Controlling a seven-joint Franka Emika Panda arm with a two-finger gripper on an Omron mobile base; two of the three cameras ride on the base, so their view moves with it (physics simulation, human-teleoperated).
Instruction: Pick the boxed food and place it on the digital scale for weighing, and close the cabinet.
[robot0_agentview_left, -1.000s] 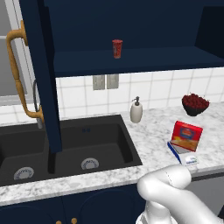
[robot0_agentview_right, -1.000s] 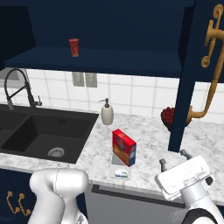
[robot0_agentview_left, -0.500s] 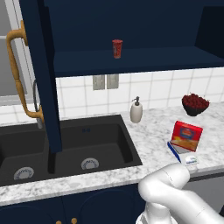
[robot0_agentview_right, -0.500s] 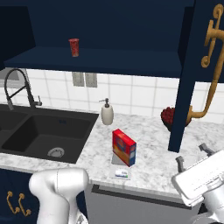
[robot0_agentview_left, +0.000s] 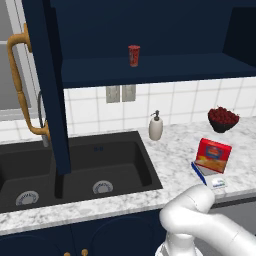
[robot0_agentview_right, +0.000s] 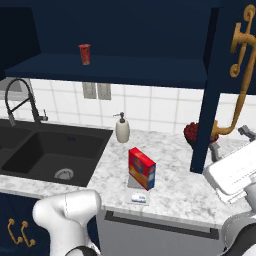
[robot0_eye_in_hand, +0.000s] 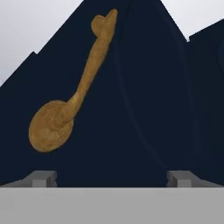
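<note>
Since a second ago the hand (robot0_agentview_right: 231, 145) rises at 3 o'clock, fingers spread wide and empty, facing the open cabinet door (robot0_eye_in_hand: 144, 109). Its stiff brass handle (robot0_eye_in_hand: 78, 96) suits pushing. At 12 o'clock, the light box (robot0_agentview_right: 141, 168) stands on the scale (robot0_agentview_right: 139, 192).

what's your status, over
Gripper open, empty, facing the open right cabinet door and its brass handle. Boxed food standing on digital scale. Both cabinet doors open; nothing blocking.
</note>
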